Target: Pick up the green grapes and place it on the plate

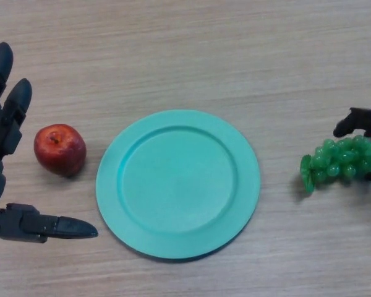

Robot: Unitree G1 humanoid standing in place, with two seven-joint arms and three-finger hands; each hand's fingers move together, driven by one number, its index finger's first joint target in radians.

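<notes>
A bunch of green grapes sits at the right edge of the head view, just right of the teal plate, which lies bare in the middle of the wooden table. My right hand comes in from the right edge with its fingers curled round the far end of the bunch; most of the hand is out of frame. My left hand is held open at the left edge, fingers straight and thumb stretched out toward the plate.
A red apple lies on the table between my left hand and the plate's left rim, close to the fingers.
</notes>
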